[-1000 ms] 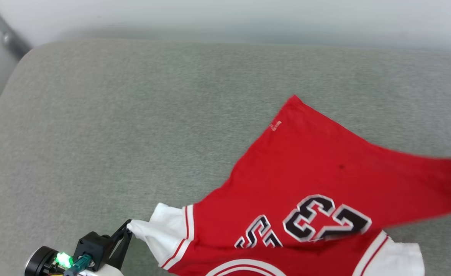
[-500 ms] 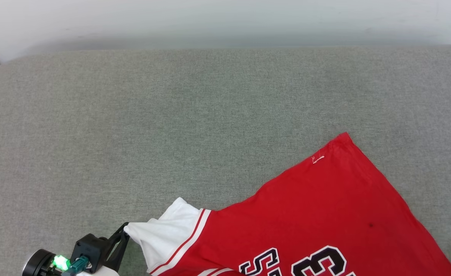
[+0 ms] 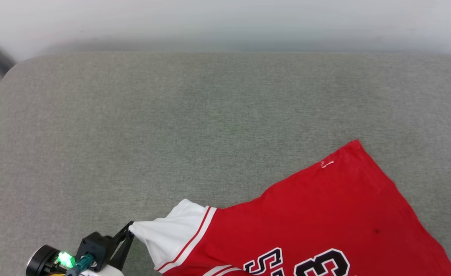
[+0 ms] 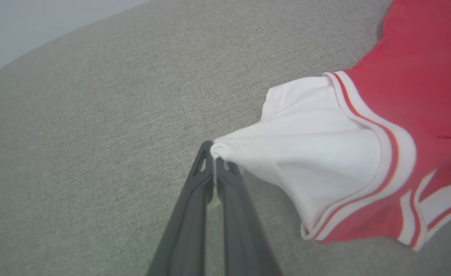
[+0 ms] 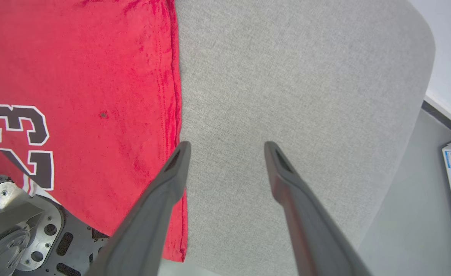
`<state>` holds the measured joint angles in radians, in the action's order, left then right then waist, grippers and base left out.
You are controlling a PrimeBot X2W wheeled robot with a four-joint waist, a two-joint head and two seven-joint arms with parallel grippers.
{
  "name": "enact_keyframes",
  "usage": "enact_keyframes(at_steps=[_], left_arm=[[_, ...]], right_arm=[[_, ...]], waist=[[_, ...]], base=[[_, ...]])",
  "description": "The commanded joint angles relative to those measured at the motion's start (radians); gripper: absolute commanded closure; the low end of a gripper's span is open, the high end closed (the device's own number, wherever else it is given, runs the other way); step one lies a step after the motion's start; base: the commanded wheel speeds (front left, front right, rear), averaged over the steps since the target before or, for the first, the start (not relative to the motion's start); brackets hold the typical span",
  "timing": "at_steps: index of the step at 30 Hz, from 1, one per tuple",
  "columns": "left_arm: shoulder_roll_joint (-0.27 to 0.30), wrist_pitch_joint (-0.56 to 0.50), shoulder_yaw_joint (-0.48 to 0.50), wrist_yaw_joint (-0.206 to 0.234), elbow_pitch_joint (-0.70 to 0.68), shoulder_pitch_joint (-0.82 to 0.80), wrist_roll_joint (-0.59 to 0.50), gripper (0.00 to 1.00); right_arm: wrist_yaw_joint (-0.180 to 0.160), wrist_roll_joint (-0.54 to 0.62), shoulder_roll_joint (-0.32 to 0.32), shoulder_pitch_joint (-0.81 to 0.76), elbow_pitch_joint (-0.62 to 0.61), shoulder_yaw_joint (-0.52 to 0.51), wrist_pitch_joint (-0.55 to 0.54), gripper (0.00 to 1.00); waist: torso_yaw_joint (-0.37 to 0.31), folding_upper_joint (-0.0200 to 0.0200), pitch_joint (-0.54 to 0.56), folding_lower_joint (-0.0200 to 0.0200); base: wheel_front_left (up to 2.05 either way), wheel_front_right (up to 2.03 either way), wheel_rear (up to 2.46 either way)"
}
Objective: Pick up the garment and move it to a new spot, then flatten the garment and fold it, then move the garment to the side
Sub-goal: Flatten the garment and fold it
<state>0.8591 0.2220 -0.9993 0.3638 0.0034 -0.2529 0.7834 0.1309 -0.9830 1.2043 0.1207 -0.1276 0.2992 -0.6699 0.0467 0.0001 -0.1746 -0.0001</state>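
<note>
**Left hand has the sleeve, right hand stands free beside the red edge**

The red shirt (image 3: 325, 214) lies on the grey cushion (image 3: 171, 115), low and to the right in the head view. The left hand (image 3: 127, 232) is clamped tight on the very tip of the white sleeve (image 3: 168, 234). The wrist view shows it clearly: both dark fingers are pressed together, with a pinch of white cloth caught at their tips. The sleeve is drawn taut into a cone between the hand and the striped trim.

From that pinch the shirt runs away to the right. Its long axis climbs on a diagonal from the sleeve at lower left to the far red corner (image 3: 357, 142) at upper right, and the number 23 (image 3: 321, 264) is cut off by the bottom edge.

The right hand (image 5: 227, 147) has its fingers spread wide and holds nothing. It hovers above bare cushion, and the stitched red edge (image 5: 176, 96) runs just beside its left finger, the cloth all off to that side.

That gap decides the next move, as I read it. The shirt is pinned at one end only, so flattening needs a second grip. The right hand is the nearer one to the body of the shirt, and a short shift toward the edge should put the cloth between its fingers.
</note>
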Motion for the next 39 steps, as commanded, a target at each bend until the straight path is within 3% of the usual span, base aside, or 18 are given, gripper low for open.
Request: enact_keyframes(at_steps=[1,6,9,18,24,33,34,35,39], left_arm=[[-0.005,-0.006,-0.003,0.0,-0.003,-0.02,-0.012,1.0],[-0.019,-0.012,-0.008,-0.002,-0.014,-0.049,-0.035,1.0],[-0.031,-0.014,-0.011,-0.008,-0.014,-0.069,-0.044,1.0],[-0.068,-0.018,-0.017,-0.023,-0.009,-0.133,-0.078,1.0],[-0.091,-0.011,-0.017,-0.031,0.004,-0.162,-0.087,1.0],[-0.119,-0.003,-0.018,-0.044,0.043,-0.184,-0.086,1.0],[-0.119,-0.002,-0.019,-0.047,0.048,-0.185,-0.085,1.0],[-0.12,-0.001,-0.02,-0.05,0.052,-0.185,-0.084,1.0],[-0.12,0.001,-0.027,-0.06,0.073,-0.173,-0.079,1.0]], right_arm=[[0.0,0.018,-0.011,0.046,-0.021,-0.012,-0.025,0.0],[0.0,0.09,-0.051,0.206,-0.067,0.031,-0.146,0.0],[0.0,0.135,-0.115,0.31,-0.048,0.099,-0.223,0.0],[0.0,0.23,-0.3,0.576,0.132,0.28,-0.362,0.0],[0.0,0.248,-0.357,0.645,0.247,0.371,-0.372,0.0],[0.0,0.212,-0.372,0.627,0.326,0.525,-0.316,0.0],[0.0,0.205,-0.371,0.632,0.327,0.534,-0.304,0.78],[0.0,0.202,-0.368,0.64,0.328,0.54,-0.289,1.0],[0.0,0.193,-0.358,0.681,0.317,0.56,-0.212,1.0]], waist=[[0.017,-0.0001,-0.012,0.0001],[0.054,-0.0001,-0.05,0.0001],[0.076,-0.0001,-0.077,0.0001],[0.144,-0.0001,-0.173,0.0001],[0.172,-0.0001,-0.227,0.0001],[0.173,-0.0001,-0.242,0.0001],[0.168,-0.0001,-0.235,0.0001],[0.163,-0.0001,-0.226,0.0001],[0.139,-0.0001,-0.168,0.0001]], base=[[0.0,0.0,0.0],[0.0,0.0,0.0],[0.0,0.0,0.0],[0.0,0.0,0.0],[0.0,0.0,0.0],[0.0,0.0,0.0],[0.0,0.0,0.0],[0.0,0.0,0.0],[0.0,0.0,0.0]])
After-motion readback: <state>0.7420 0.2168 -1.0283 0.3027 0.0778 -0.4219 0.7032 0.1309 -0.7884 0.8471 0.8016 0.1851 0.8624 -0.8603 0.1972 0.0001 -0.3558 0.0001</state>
